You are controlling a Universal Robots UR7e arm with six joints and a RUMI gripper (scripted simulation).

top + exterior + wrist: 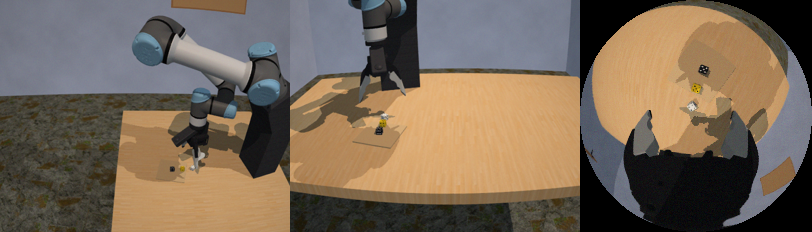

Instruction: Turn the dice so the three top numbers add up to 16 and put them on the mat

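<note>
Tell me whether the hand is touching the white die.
Apart. The exterior view shows table surface between the fingertips of the open hand and the white die, which sits lower in that picture.

A pale wooden bench [200,205] [477,150] [635,70] spreads across the lower right of the top view. Mottled grey-brown stone flooring [57,162] [415,217] fills that view's lower left, beneath a plain blue-grey wall [75,50] [490,37]; a flat brown panel [210,5] [778,177] shows at the upper edge.

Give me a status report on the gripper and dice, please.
Gripper open, above table. Black die on mat. White die off mat. Nothing blocking white die visible.
</note>
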